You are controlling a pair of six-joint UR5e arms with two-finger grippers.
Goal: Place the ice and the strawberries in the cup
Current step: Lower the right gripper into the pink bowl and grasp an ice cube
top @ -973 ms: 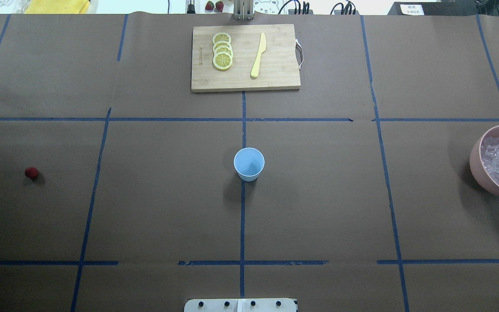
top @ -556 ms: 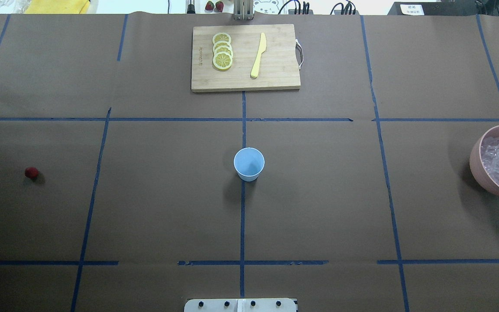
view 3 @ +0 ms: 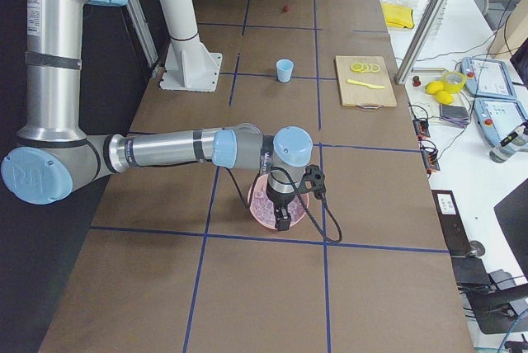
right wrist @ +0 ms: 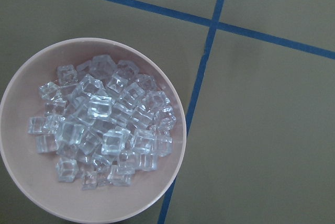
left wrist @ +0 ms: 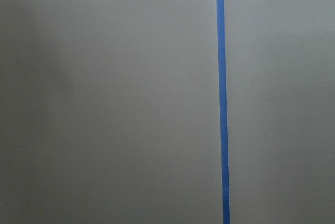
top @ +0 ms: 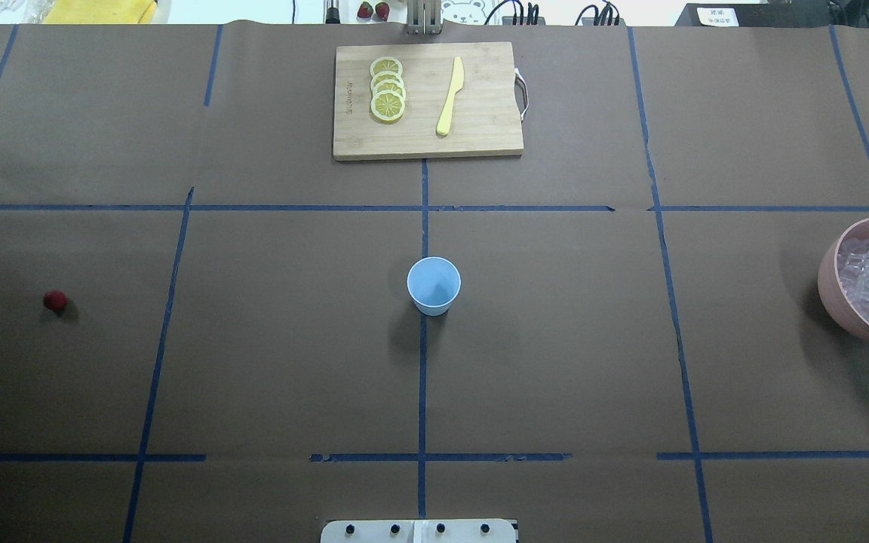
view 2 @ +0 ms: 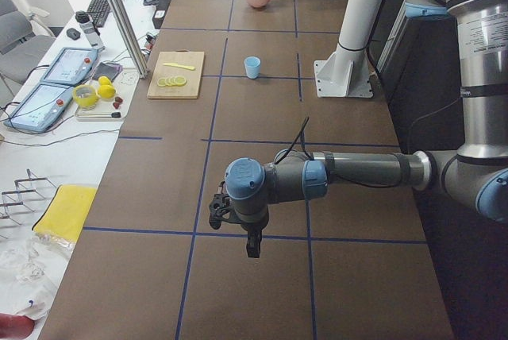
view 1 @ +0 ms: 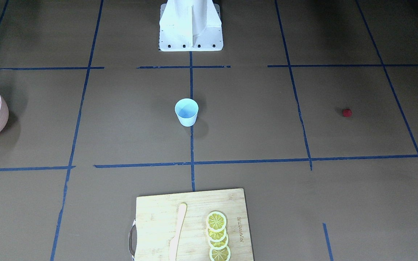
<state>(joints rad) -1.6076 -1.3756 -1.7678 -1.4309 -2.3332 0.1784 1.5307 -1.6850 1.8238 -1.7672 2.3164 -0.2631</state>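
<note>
The light-blue cup (top: 434, 285) stands upright and empty at the table's middle; it also shows in the front view (view 1: 186, 111). The strawberry (top: 55, 302) lies alone at the far left. The ice (right wrist: 104, 127) is heaped in a pink bowl (top: 827, 279) at the right edge. My right gripper (view 3: 283, 221) hangs above that bowl; I cannot tell whether it is open or shut. My left gripper (view 2: 250, 249) hangs over the table's left end; I cannot tell its state either. The left wrist view shows only bare paper and blue tape.
A wooden cutting board (top: 480, 128) at the far middle carries lemon slices (top: 388, 90) and a yellow knife (top: 450, 96). The robot's white base (view 1: 191, 29) stands at the near edge. Blue tape lines grid the brown paper.
</note>
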